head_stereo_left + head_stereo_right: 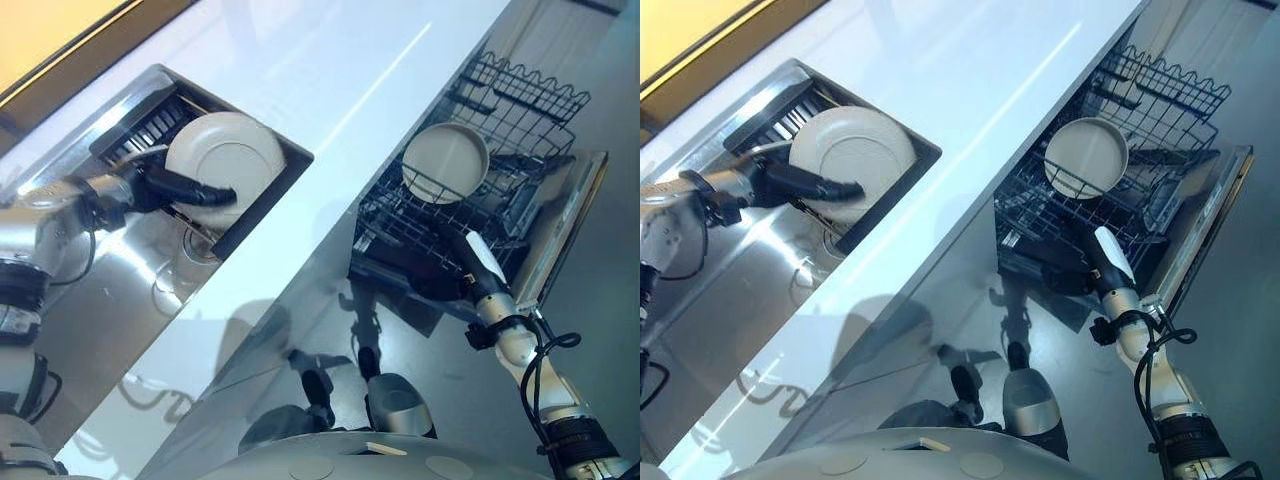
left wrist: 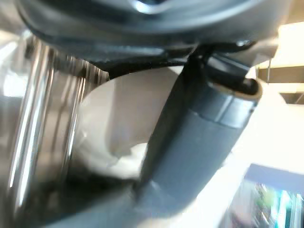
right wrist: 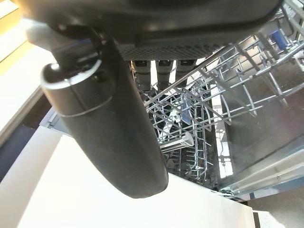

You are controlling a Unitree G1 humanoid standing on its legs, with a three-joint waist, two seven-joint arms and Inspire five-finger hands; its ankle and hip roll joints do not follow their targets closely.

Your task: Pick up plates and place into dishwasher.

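Observation:
A white plate (image 1: 228, 150) stands on edge in the black drying rack (image 1: 140, 130) inside the sink. My left hand (image 1: 172, 185) reaches it from the left, its thumb (image 2: 190, 142) lying across the plate's (image 2: 123, 118) face and the fingers behind it, closing on the rim. A second white plate (image 1: 1086, 157) stands upright in the dishwasher's wire basket (image 1: 520, 110). My right hand (image 1: 455, 272), with its white thumb cover, hangs just in front of that basket's near edge, below the plate and apart from it. Its fingers (image 3: 161, 69) point straight at the basket (image 3: 209, 114), holding nothing.
A white countertop (image 1: 330, 90) runs between the steel sink (image 1: 130, 290) and the dishwasher. The dishwasher door (image 1: 570, 230) is folded down on the right, with the basket pulled out over it. Grey floor lies below.

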